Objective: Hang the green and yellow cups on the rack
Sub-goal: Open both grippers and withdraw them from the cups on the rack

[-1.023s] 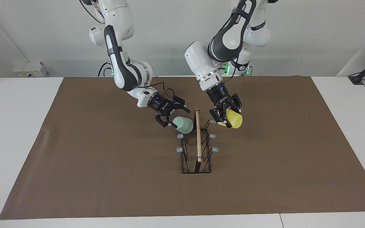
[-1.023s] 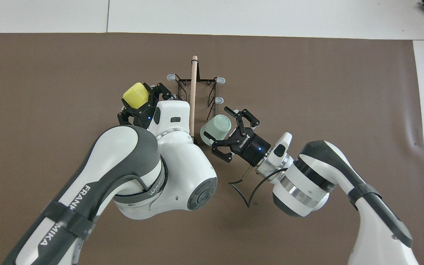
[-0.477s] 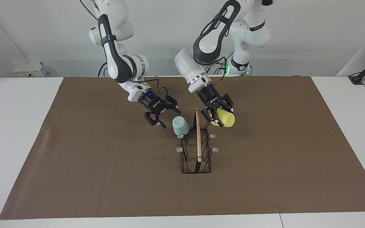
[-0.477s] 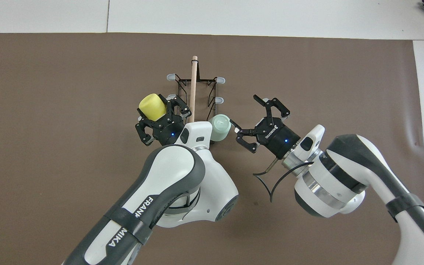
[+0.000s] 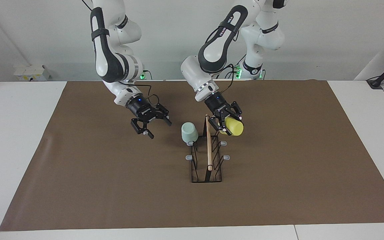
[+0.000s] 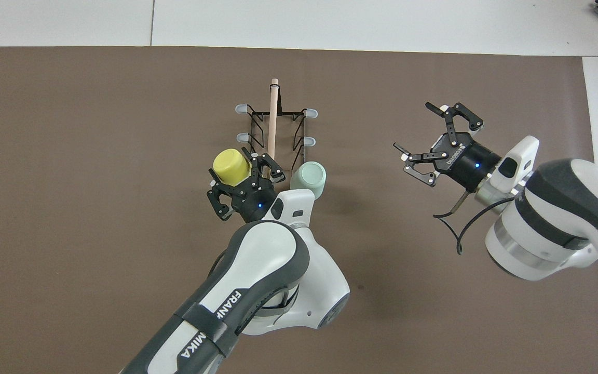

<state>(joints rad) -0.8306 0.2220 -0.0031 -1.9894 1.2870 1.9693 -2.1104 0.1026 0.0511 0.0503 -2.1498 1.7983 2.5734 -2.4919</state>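
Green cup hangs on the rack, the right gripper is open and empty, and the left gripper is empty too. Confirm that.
Not quite: the left gripper is shut on the yellow cup, as the facing view shows. The green cup does sit on the rack, and the right gripper is open and empty.

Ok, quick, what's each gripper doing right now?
Left gripper: shut on the yellow cup, at the rack.
Right gripper: open, holding nothing, over the mat.

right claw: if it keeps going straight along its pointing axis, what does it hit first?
Probably only the brown mat. The right claw, open and empty, points mostly level, on a slant past the rack and the green cup; nothing else shows in that line, though depth is uncertain.
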